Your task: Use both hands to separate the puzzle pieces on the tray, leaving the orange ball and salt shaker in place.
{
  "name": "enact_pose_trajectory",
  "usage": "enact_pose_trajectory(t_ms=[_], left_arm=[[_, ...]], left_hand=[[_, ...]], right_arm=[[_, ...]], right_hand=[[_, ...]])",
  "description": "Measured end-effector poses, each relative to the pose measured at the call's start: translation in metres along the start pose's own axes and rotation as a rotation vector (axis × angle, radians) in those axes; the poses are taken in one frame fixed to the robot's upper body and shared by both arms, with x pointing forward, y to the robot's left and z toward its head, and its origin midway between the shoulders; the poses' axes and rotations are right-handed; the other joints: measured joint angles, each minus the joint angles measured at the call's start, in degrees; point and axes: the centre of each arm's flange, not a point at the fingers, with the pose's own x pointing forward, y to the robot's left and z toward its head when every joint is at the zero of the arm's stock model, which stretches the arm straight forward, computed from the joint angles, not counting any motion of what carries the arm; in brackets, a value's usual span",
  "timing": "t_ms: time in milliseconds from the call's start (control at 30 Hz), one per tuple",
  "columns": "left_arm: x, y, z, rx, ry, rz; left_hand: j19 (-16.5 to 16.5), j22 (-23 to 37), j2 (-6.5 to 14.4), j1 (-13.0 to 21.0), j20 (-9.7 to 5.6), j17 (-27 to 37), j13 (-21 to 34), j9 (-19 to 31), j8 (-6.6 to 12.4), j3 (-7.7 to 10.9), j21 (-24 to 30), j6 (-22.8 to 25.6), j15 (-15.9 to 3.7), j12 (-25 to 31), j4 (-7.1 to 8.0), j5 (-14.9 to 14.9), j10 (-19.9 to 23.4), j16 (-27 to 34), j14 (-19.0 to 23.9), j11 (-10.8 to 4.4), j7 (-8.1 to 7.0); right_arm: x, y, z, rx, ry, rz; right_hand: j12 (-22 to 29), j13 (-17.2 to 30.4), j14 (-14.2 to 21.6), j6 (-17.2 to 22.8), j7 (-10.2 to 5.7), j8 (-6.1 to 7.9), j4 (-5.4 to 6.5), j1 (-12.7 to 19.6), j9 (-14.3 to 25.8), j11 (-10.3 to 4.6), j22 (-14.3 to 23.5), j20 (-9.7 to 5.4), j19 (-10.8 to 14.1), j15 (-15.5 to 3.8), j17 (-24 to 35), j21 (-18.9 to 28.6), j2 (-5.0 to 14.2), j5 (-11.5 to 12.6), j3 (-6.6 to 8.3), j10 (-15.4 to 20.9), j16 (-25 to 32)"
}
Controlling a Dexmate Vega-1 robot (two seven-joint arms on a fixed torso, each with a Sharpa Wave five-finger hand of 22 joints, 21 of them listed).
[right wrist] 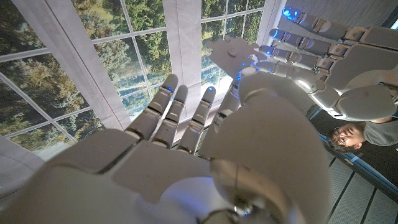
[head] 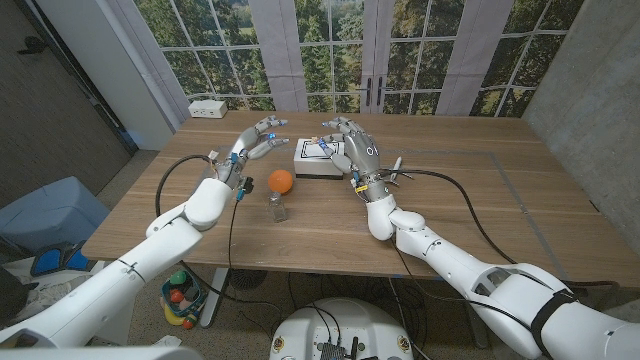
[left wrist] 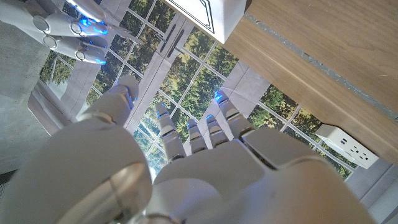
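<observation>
I hold my left robot hand empty with fingers spread just beside the tray (head: 318, 160) and my right (head: 353, 150) pinching a small piece over its near edge on the tabletop (head: 480, 200), judging the puzzle pieces (head: 318, 150) light, stiff and best pinched at opposite edges, ball (head: 281, 181) and shaker (head: 276, 205) nearer me.

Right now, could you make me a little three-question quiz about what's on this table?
1. True or false: the orange ball lies on the white tray.
2. What stands nearest the ball: a) salt shaker b) power strip c) tray?
3. Which hand hovers over the tray?

Key: 1 false, it lies on the table. 2 a. 3 the right hand; the left hand is beside it.
</observation>
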Motion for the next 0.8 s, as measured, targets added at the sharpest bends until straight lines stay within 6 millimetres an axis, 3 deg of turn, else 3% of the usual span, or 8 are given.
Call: enact_pose_trajectory(t_ms=[400, 633, 800], left_arm=[[0.0, -0.008, 0.008, 0.044, -0.047, 0.044], [0.005, -0.013, 0.006, 0.015, -0.064, 0.059], [0.01, -0.019, 0.001, -0.02, -0.061, 0.051]], left_hand=[[2.4, 0.0, -1.2, 6.4, -0.59, 0.0, 0.0, 0.2, 0.69, -0.58, -0.6, 4.7, -0.74, 0.4, 0.11, 0.0, 2.6, 0.0, 2.3, -1.52, -0.32], [3.7, 0.0, -2.8, 8.2, -1.86, 0.0, 0.0, 0.0, 0.69, -2.64, -0.8, 6.2, -0.53, 0.4, 0.56, 0.0, 4.4, 0.0, 3.4, -2.32, -0.28], [3.6, 0.3, -4.1, 8.3, -1.86, 0.0, 0.0, 0.0, -0.43, -5.77, -1.5, 5.0, -0.55, 0.1, 0.84, 0.3, 3.8, 0.0, 3.3, -1.69, -0.21]], right_arm=[[0.005, -0.009, 0.013, 0.016, 0.043, 0.006], [0.006, -0.011, 0.019, 0.025, 0.068, 0.026], [0.008, -0.012, 0.025, 0.031, 0.074, 0.034]], right_hand=[[0.0, 0.3, 0.0, 0.7, 0.11, -0.11, 0.0, 0.0, -0.3, -0.3, 0.0, 0.0, 0.0, 0.0, -0.4, 0.0, -0.62, 0.0, 0.0, 0.3, -0.7], [0.0, 0.3, 0.0, 0.8, 0.21, -0.12, 0.21, -0.5, -0.3, -0.1, 0.0, 0.09, -0.7, 0.0, -0.4, 0.0, -1.14, 0.0, 0.21, 0.5, -0.7], [0.0, 0.3, 0.0, 0.8, 0.21, -0.34, 0.27, -0.5, -0.3, -0.31, 0.0, 0.1, -0.7, 0.0, -0.6, 0.0, -1.14, 0.0, 0.27, 0.7, -0.7]])
